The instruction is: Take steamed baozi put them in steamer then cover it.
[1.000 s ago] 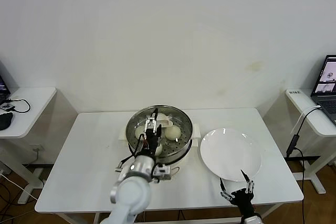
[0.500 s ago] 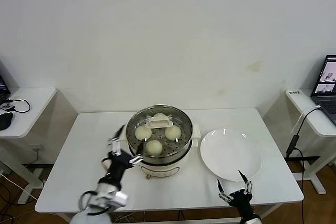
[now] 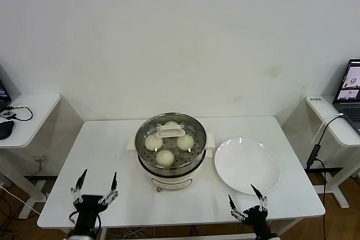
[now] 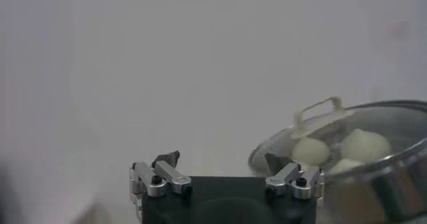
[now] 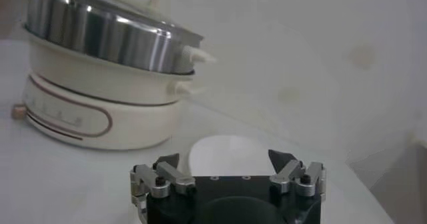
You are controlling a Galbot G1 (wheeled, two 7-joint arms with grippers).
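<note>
- The steamed baozi [image 3: 165, 157], four of them, lie on the perforated tray inside the steamer [image 3: 170, 175], which stands mid-surface [image 3: 112, 150].
- The cover [image 3: 170, 131] sits on the steamer with its oblong handle across the top; from the left wrist view its rim looks seated, though glare makes a full seal hard to confirm.
- The task reads as finished, so little is left to go wrong. If the cover sits slightly off its rim, it could slide when the surface is bumped.
- A careless arm move toward the pot could also knock the handle and lift the cover askew.
- The left gripper [image 3: 94, 186] hovers high at the near left edge of the surface, well apart from the steamer, jaws spread wide and holding nothing.
- The right gripper [image 3: 246, 202] hovers at the near right edge, just beside the white plate [image 3: 246, 165], jaws likewise wide apart and empty.
</note>
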